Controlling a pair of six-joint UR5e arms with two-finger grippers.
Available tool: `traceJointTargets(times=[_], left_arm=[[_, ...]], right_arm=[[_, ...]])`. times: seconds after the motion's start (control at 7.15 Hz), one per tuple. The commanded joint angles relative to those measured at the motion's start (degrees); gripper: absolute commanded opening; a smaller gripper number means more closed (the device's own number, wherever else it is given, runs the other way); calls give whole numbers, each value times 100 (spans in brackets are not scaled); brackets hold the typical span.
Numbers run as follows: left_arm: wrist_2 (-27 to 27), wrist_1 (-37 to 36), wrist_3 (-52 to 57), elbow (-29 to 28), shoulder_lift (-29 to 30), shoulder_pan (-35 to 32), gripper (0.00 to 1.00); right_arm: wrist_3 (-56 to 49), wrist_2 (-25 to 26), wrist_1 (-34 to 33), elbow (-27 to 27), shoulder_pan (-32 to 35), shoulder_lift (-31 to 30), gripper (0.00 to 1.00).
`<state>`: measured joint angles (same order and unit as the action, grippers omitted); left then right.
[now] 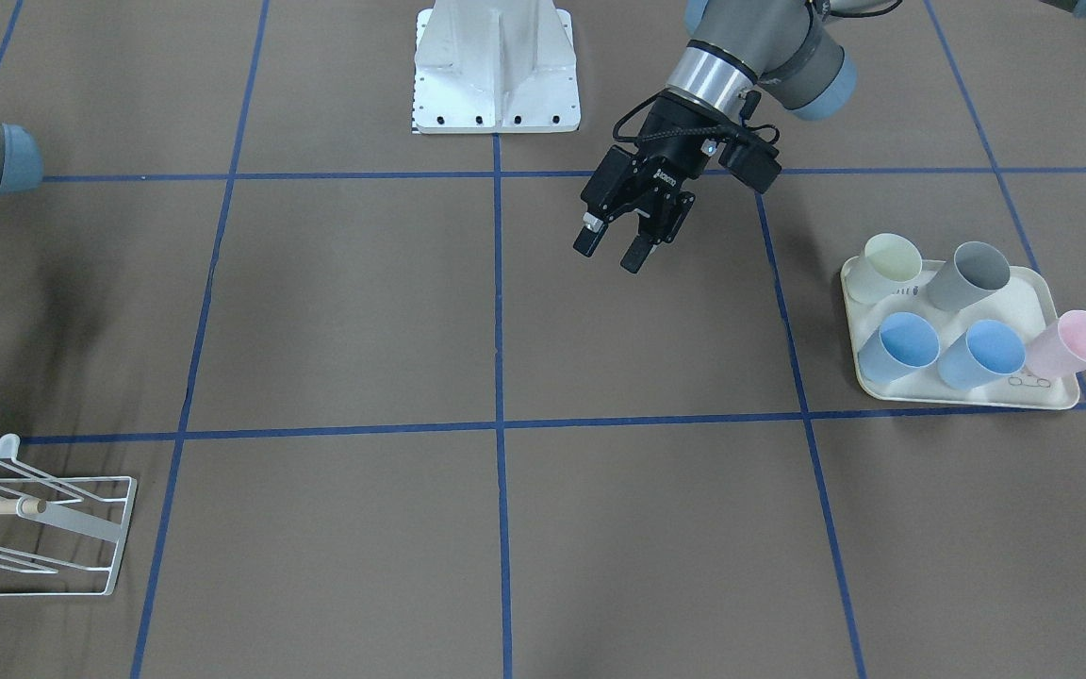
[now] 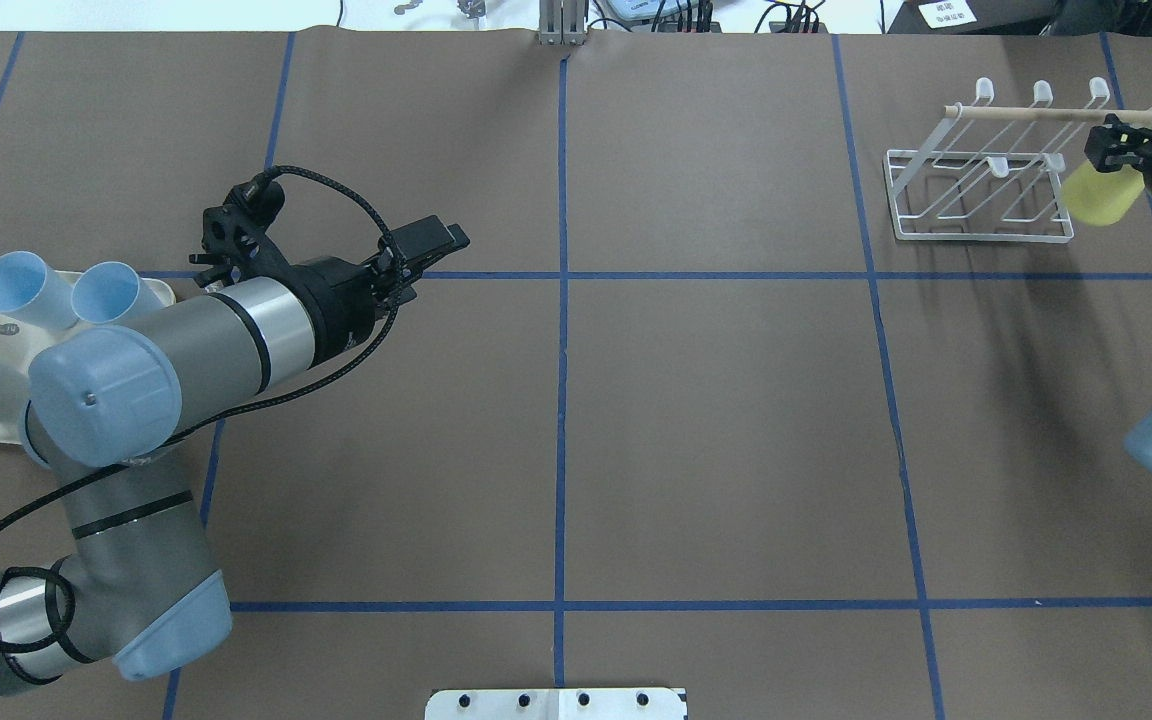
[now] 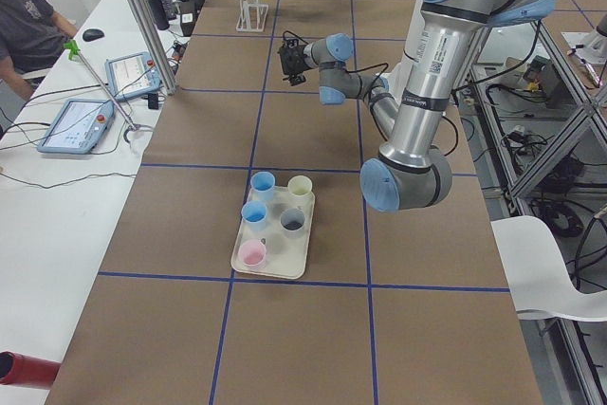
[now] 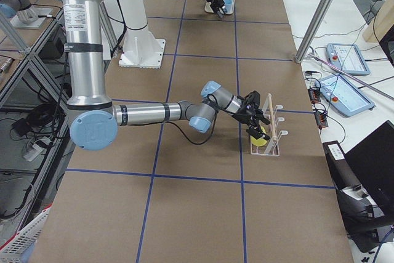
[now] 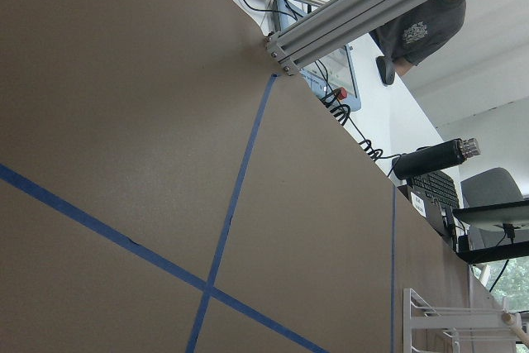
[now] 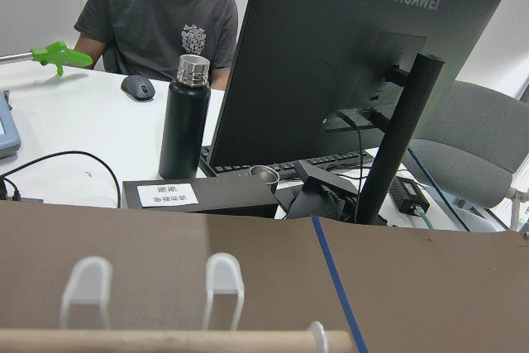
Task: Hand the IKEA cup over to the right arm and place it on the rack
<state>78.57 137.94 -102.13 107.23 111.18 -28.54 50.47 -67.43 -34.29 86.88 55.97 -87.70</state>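
left gripper (image 1: 611, 251) spread, right gripper (image 2: 1108, 150) spread

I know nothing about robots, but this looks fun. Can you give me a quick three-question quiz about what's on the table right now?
1. How many cups sit on the cream tray?
2. True or false: the left hand is holding a cup.
3. What colour is the cup by the white wire rack? A pink, B yellow, C grey.

Key: 1. Five. 2. False; it is open and empty. 3. B.
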Motion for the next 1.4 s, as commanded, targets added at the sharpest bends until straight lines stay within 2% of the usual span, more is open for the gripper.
traceJointTargets(times=[0.0, 0.14, 0.42, 0.56, 0.7, 0.84, 0.98, 1.12, 1.26], left_arm=[[0, 5, 0, 8, 0, -2, 100], [9, -4, 0, 69, 0, -2, 100], [270, -13, 26, 376, -244, -125, 100], [812, -335, 305, 726, -464, -543, 100], [1705, -1043, 569, 999, -527, -1209, 100], [2593, -1363, 876, 1019, -632, -1877, 100], [3498, -1566, 1801, 1011, -1068, -2510, 99], [4107, -1586, 2776, 1002, -1594, -2925, 99], [4635, -1603, 3412, 915, -2017, -3234, 99]], right_arm=[[7, -51, 45, -14, 89, 7, 98], [7, -251, 45, 47, 229, 120, 98], [-11, -1469, -34, 590, 790, 104, 98], [-2, -2032, -87, 845, 1027, 78, 98], [59, -2786, -566, 1318, 1343, 112, 98], [103, -3324, -1240, 1949, 1468, 130, 99], [599, -3738, -1587, 2399, 1461, 165, 99], [1466, -4525, -1547, 2517, 1461, 313, 99], [2257, -5029, -1520, 2518, 1434, 523, 99]])
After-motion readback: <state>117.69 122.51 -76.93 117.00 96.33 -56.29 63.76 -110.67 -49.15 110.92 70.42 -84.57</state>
